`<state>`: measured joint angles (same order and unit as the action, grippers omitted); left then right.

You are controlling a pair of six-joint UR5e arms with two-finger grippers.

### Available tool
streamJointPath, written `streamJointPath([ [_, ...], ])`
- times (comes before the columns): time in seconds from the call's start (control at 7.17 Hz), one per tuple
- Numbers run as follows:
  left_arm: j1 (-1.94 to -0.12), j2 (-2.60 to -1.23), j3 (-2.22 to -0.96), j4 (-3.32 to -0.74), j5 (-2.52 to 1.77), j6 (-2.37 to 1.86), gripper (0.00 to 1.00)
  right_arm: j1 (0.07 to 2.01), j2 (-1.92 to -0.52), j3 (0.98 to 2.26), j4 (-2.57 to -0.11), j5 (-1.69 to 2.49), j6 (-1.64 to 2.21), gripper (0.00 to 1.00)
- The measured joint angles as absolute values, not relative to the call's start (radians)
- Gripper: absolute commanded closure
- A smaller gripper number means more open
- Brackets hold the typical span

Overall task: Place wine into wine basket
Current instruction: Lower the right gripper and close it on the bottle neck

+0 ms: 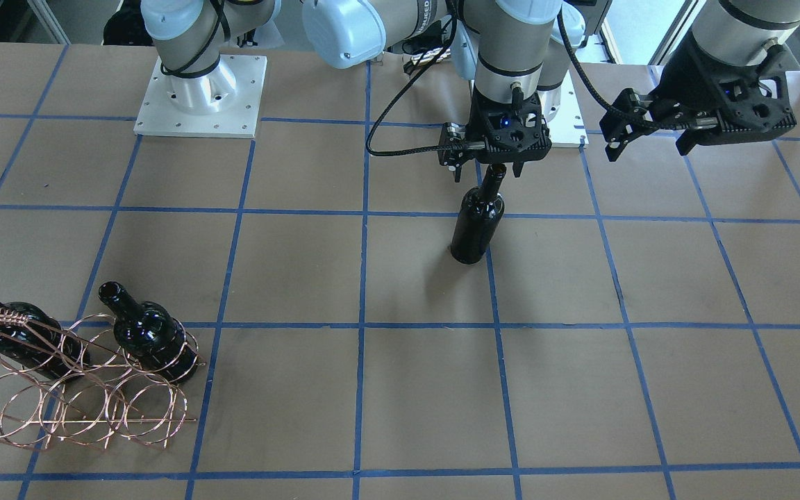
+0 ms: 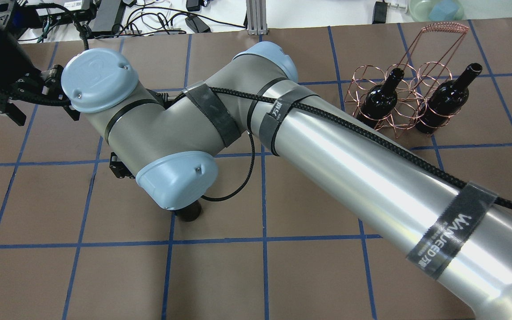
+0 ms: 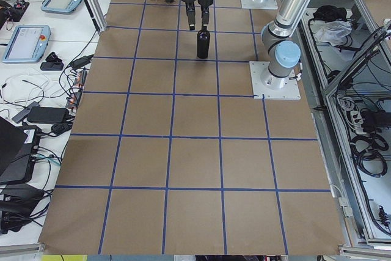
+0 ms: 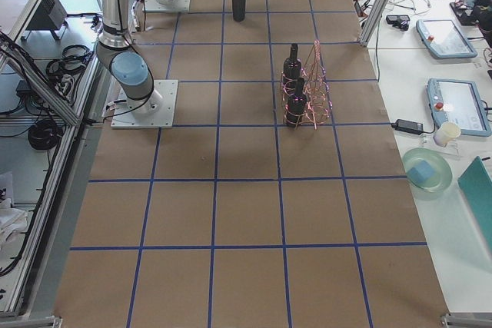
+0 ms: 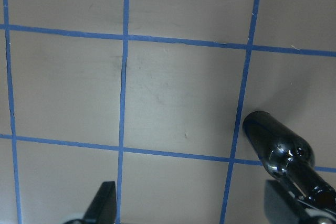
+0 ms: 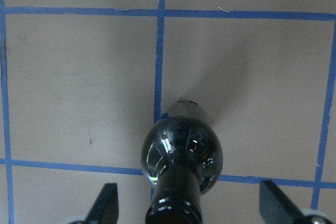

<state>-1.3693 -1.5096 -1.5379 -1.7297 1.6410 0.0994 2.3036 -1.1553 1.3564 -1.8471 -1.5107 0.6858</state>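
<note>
A glossy black wine bottle (image 1: 476, 226) stands upright on the brown table, near its middle. My right gripper (image 1: 487, 172) is open, with one finger on each side of the bottle's neck; the right wrist view shows the bottle (image 6: 181, 153) centred between the spread fingers. My left gripper (image 1: 650, 149) is open and empty, raised to the side of that bottle, which also shows in the left wrist view (image 5: 278, 145). The copper wire wine basket (image 1: 80, 403) stands far off and holds two other black bottles (image 1: 146, 333). In the overhead view my right arm hides all but the standing bottle's base (image 2: 189, 214).
The basket (image 2: 405, 100) has a tall twisted wire handle (image 2: 442, 29). Blue tape lines grid the table. The arm bases (image 1: 198, 97) stand at the robot's edge. Cables and tablets lie on a white surface across the table from the arm bases.
</note>
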Motion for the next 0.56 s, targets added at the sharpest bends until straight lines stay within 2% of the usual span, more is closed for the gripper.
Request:
streamJointPath([
  [0.28,-1.369,-1.509,-1.539,-1.730,1.641,0.100,0.00,2.304,-1.150,1.357,-1.848,-1.502,0.690,0.55],
  [0.56,-1.369,-1.509,-1.539,-1.732,1.645,0.103,0.00,2.304,-1.150,1.357,-1.844,-1.480,0.693,0.67],
])
